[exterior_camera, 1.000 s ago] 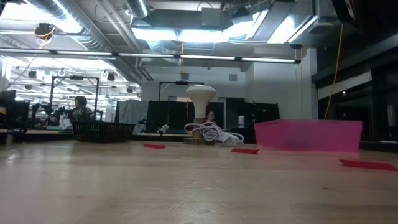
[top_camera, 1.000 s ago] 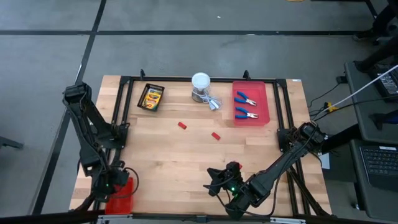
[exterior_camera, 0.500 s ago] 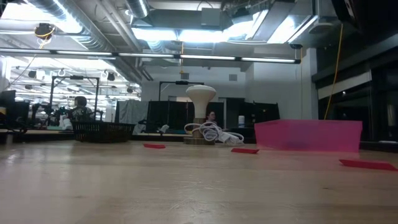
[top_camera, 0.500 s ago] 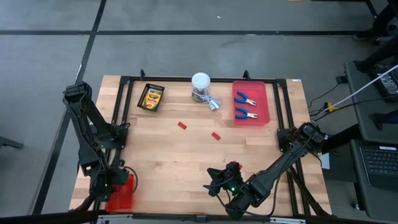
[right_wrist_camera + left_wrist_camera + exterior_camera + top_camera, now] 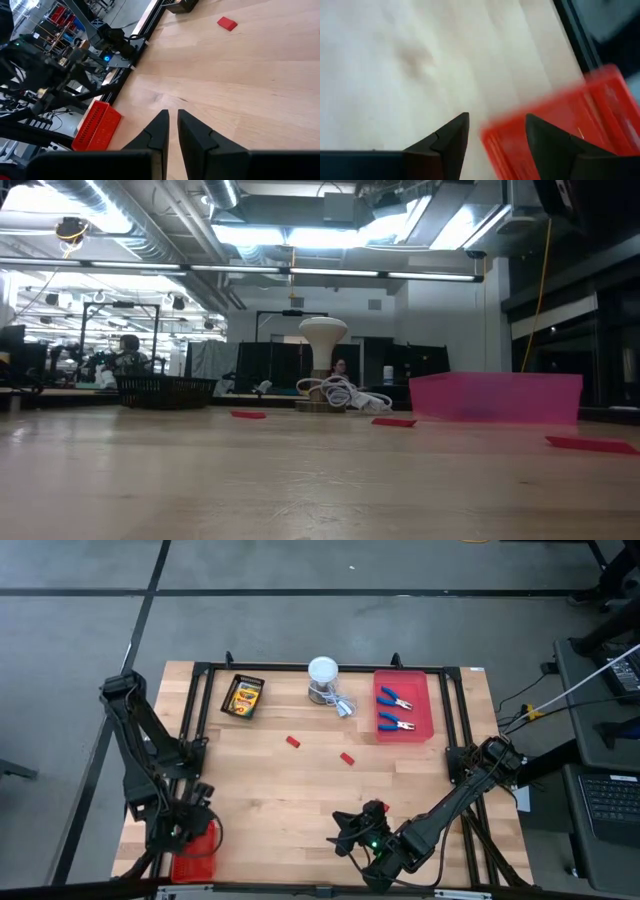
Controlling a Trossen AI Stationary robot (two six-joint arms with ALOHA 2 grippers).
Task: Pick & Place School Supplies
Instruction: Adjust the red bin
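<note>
Hovering over the near-left corner, the left gripper (image 5: 495,135) is spread above a red tray (image 5: 194,858). Near centre, the right gripper (image 5: 171,125) is nearly pressed together. Farther off lie two red blocks (image 5: 293,741), crayon boxes (image 5: 243,696) and blue-handled pliers (image 5: 395,699).

red tray (image 5: 560,130) blurred, cut off

Left claw (image 5: 495,131) parted; right claw (image 5: 172,120) nearly closed.

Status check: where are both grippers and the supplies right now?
Left gripper open over red tray. Right gripper near shut, empty, near edge. Pliers in pink tray; crayon boxes, red blocks untouched.
</note>
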